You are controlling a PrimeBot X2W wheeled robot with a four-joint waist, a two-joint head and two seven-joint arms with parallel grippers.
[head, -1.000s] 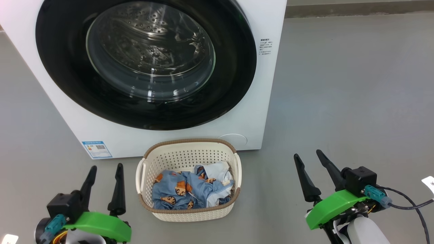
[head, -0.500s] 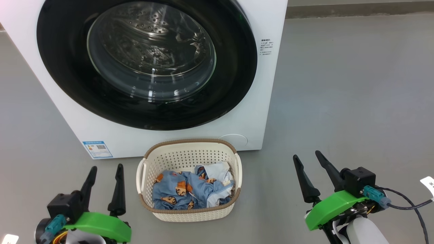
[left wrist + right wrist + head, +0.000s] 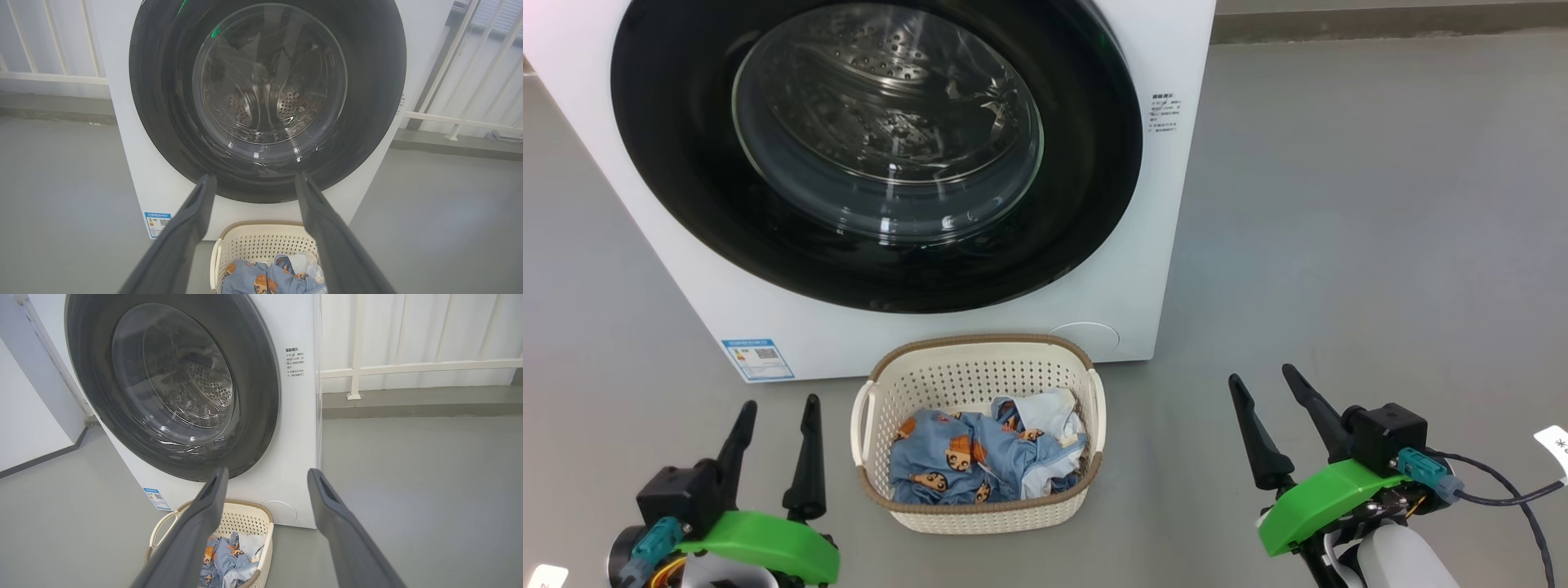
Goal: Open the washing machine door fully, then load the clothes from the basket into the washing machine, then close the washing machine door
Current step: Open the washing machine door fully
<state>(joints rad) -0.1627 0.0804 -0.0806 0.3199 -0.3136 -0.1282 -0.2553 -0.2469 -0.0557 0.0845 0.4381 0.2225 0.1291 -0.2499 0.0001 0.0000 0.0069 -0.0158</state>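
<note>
From the head view, the door (image 3: 874, 155) is shut, flush on the machine (image 3: 1143, 269), and its black ring covers nearly the whole front. The basket (image 3: 980, 340) stands on the floor (image 3: 1339, 245) just in front of the machine, below the door, with the clothes (image 3: 968, 461) heaped inside. The left gripper (image 3: 779, 402) hangs just left of the basket and the right gripper (image 3: 1262, 373) well off to its right. Each has its 2 fingers spread, holding and touching nothing.

The left wrist view looks square at the door between the spread fingers, with the steel drum showing through the glass. I can make out no handle or recess on the ring from here.

The right wrist view takes the door at an angle from the right, where its rim looks to stand a little proud of the white front. I cannot tell which side carries the hinge.

To my eye the door is stiff, fairly heavy and slick, so a finger hooked behind the rim should serve better than pressing on the glass. The clothes look soft, light and limp. I would pinch a top fold and expect them to drape and trail. The basket looks light enough to slide if tugged.
</note>
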